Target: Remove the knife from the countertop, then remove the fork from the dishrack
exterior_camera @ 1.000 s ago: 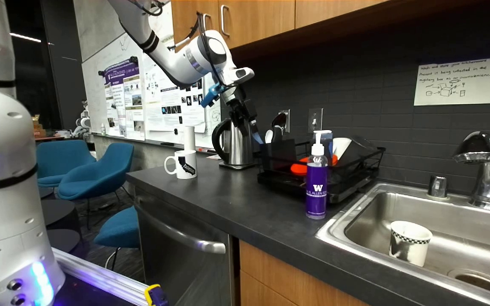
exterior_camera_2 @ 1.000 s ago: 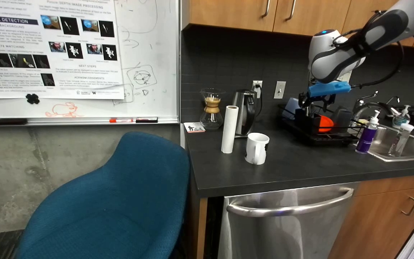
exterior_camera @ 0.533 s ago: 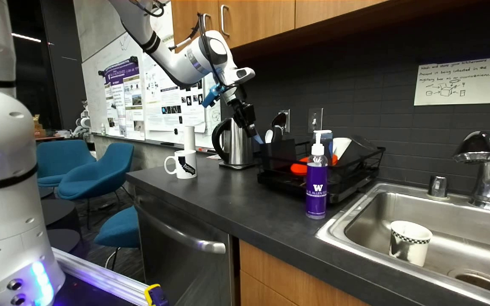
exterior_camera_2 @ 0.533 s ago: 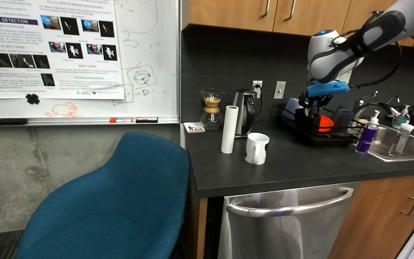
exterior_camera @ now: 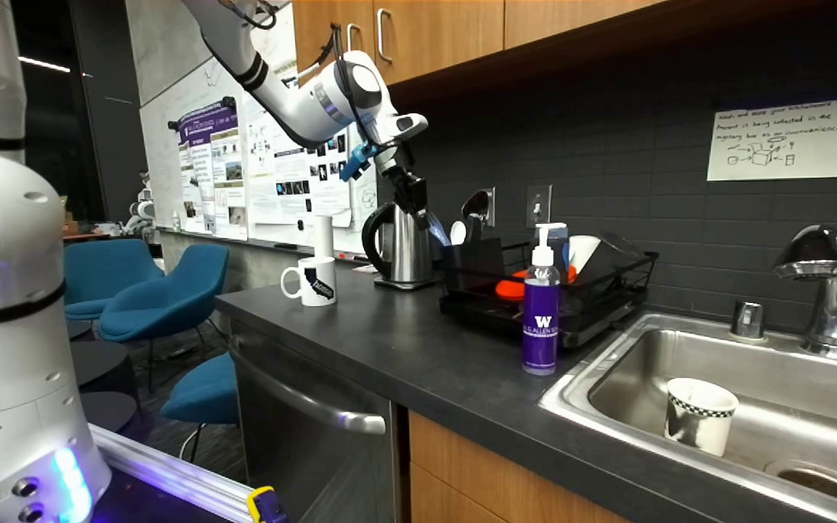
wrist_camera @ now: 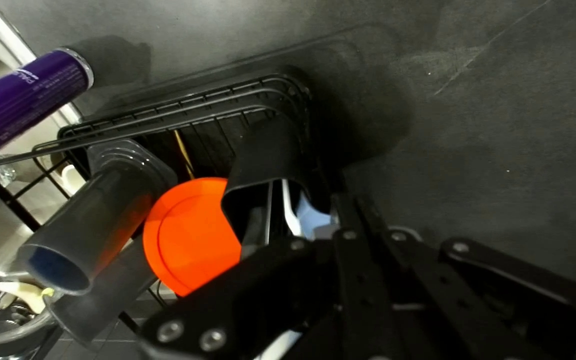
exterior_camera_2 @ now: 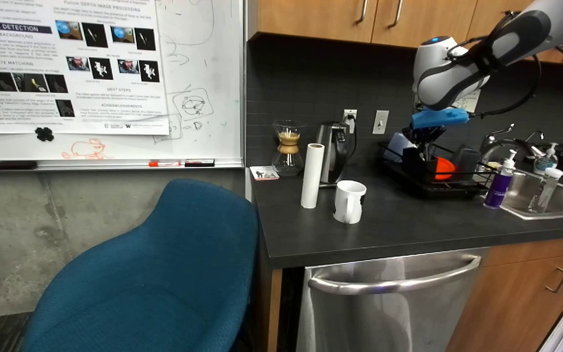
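A light blue fork [exterior_camera: 437, 228] stands tines up, tilted toward my gripper, in the black utensil holder [exterior_camera: 478, 265] at the near end of the dishrack [exterior_camera: 462, 305]. My gripper [exterior_camera: 421, 220] is right beside the fork's top, its fingers drawn together. In the wrist view, the gripper [wrist_camera: 352, 199] shows only a thin gap between its fingertips, with nothing visible in it. The blue piece of the fork [wrist_camera: 312, 217] lies to the left of the left finger and passes partly behind it. On the dark countertop [exterior_camera: 389, 327] no knife is in view.
A white spoon [exterior_camera: 458, 232] and dark utensils share the holder. An orange dish [wrist_camera: 193, 235] and dark cup [wrist_camera: 93, 235] fill the rack. The steel kettle [exterior_camera: 410, 250], white mug [exterior_camera: 317, 282] and purple soap bottle [exterior_camera: 540, 312] stand around it; the sink [exterior_camera: 607, 407] adjoins.
My gripper's jaws have closed. In the last half second the gripper has shifted slightly up and away from the rack, and the fork's tines now show beside it.
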`<state>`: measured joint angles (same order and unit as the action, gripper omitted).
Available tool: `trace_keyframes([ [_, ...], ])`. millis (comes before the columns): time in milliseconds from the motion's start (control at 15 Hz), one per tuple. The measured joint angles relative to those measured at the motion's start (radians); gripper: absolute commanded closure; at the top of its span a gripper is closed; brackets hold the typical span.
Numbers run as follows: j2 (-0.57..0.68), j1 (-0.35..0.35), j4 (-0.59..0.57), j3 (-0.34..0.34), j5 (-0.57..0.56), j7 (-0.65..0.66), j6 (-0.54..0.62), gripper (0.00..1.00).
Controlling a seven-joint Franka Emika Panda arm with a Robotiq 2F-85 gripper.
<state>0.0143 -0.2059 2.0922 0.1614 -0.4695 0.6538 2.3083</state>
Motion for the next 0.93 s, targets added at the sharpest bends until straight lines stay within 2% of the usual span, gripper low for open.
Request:
trace_keyframes([
  [467,-0.142,0.019,0.078,-0.022,-0.040,0.024,0.000,0.99],
  [933,-0.327,0.017,0.168,-0.116,-0.075,0.034,-0.022,0.99],
])
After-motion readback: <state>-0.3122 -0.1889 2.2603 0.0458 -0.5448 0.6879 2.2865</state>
